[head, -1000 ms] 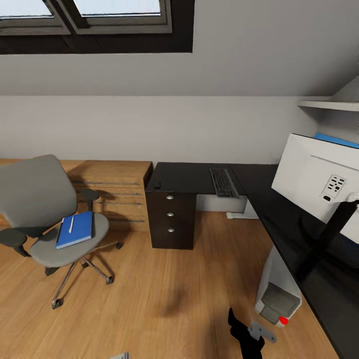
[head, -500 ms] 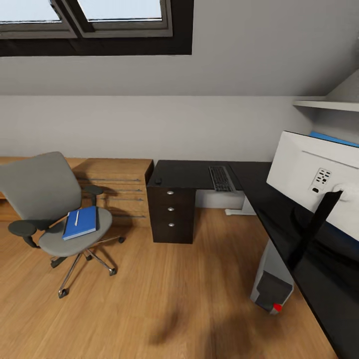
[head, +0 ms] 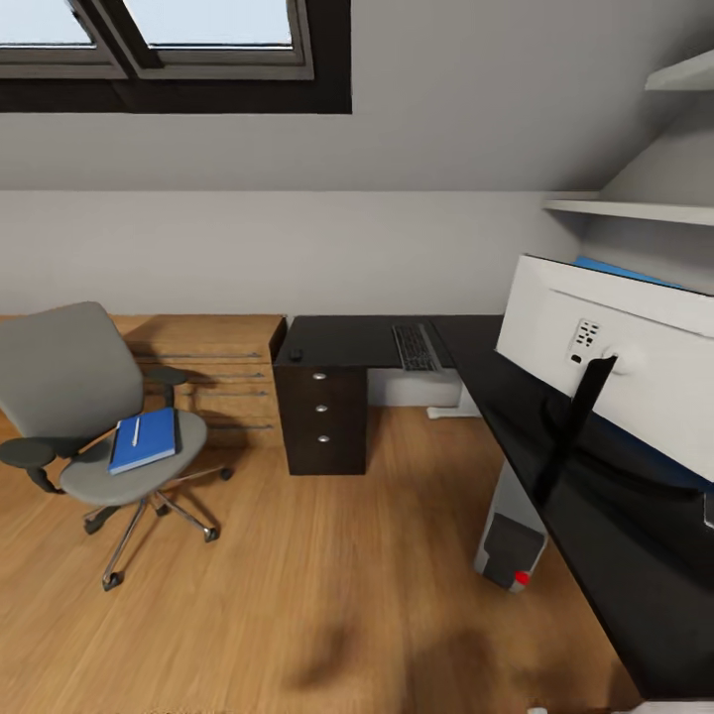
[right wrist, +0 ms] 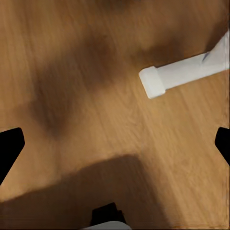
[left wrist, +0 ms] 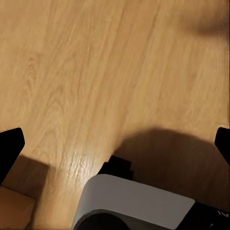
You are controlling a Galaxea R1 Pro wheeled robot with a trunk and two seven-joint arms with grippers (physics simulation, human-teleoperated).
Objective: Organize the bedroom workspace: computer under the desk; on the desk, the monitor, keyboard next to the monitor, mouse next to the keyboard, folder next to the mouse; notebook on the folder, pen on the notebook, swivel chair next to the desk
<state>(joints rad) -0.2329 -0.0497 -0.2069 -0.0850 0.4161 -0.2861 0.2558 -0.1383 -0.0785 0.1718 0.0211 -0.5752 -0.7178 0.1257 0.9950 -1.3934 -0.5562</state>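
The folder (head: 145,439) lies on the seat of the swivel chair (head: 84,397), far left, with the pen (head: 135,430) on top of it. I see the bench (head: 516,416) to the right, drawers (head: 326,416) under its far end. The keyboard (head: 414,347) and mouse (head: 296,353) rest on that far end; the monitor (head: 615,367) stands near right, its white back towards me. The computer (head: 511,526) sits beneath on the floor (head: 297,595). Both sets of fingers (left wrist: 10,146) (right wrist: 9,143) are spread wide over bare floor, holding nothing.
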